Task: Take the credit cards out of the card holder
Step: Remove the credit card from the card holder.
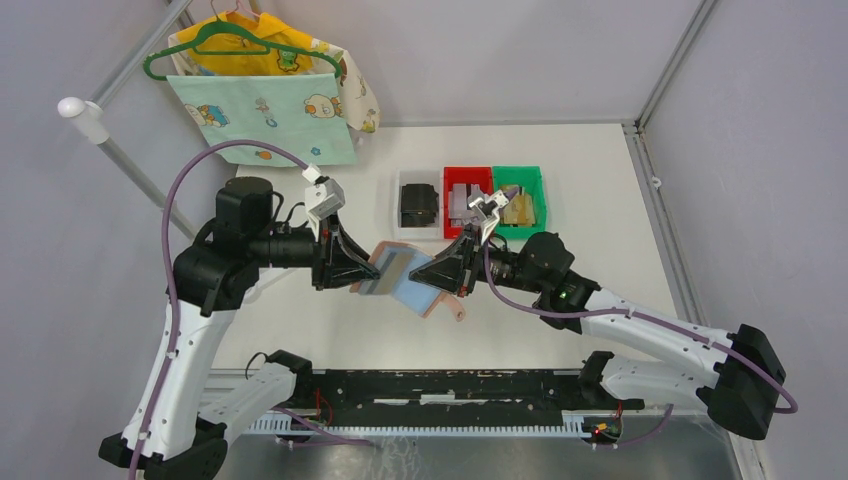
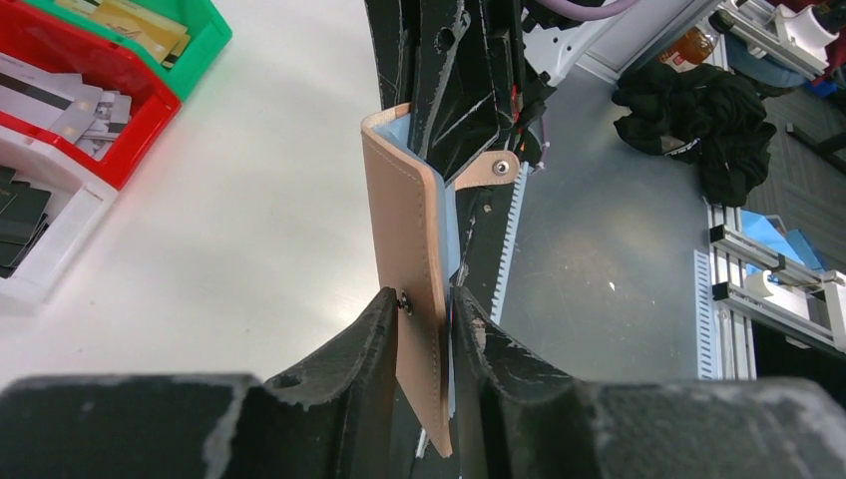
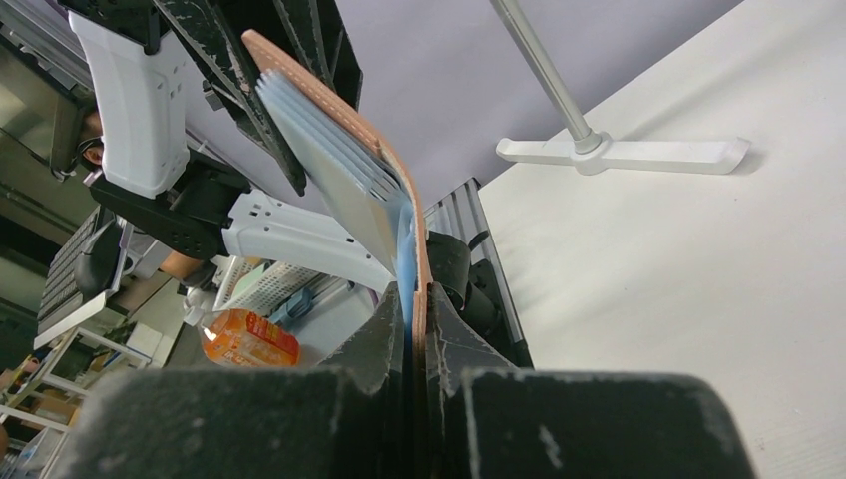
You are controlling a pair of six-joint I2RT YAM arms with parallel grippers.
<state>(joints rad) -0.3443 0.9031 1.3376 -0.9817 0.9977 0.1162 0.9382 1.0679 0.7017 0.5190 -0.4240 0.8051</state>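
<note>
Card holder [image 1: 405, 278] — clamped between both jaws.

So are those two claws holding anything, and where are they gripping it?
Both hold the open pinkish-tan leather card holder: left gripper pinches one flap's edge, right gripper the opposite flap's edge.

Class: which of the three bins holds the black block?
The white bin, leftmost in the row; the red bin and green bin lack it.
</note>
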